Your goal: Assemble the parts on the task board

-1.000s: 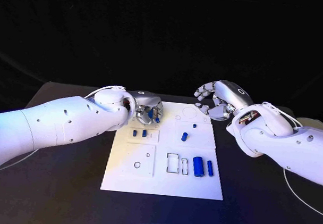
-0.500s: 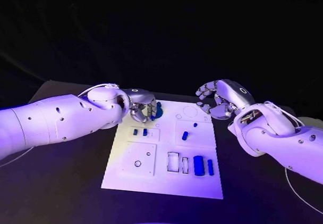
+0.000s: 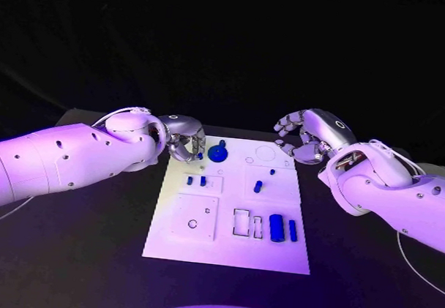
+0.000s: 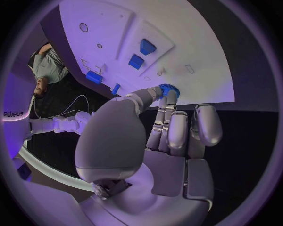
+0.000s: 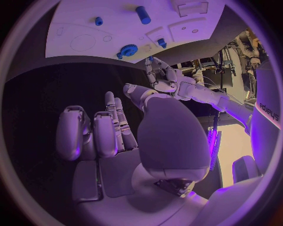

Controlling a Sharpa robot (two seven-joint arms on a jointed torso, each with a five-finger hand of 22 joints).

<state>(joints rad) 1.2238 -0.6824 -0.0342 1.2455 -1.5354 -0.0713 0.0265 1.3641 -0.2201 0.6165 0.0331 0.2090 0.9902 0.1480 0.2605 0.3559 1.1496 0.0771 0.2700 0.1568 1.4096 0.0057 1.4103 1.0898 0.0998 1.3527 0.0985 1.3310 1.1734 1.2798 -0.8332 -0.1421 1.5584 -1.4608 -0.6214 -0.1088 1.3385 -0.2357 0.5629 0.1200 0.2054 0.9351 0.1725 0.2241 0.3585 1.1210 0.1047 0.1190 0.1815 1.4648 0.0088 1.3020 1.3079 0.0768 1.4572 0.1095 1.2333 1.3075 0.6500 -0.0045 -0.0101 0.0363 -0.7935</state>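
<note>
Left hand (image 3: 185, 141) had backed off toward frame's left, fingers nearly closed, holding nothing. Blue gear (image 3: 218, 153), gripped a second earlier, now sat at upper centre of the task board (image 3: 229, 250): gear looks placed. Right hand (image 3: 307, 138) hovered empty, fingers curled, upper right.

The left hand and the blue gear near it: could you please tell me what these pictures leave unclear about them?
- Contact: in the left wrist view the left hand has fingertips at the blue gear, hiding its lower half; touching or merely near, I cannot tell.
- Seating: in the head view the gear on the task board is too small to tell whether it sits on a peg.
- Right hand: its fingers are curled in; the palm faces away.
</note>
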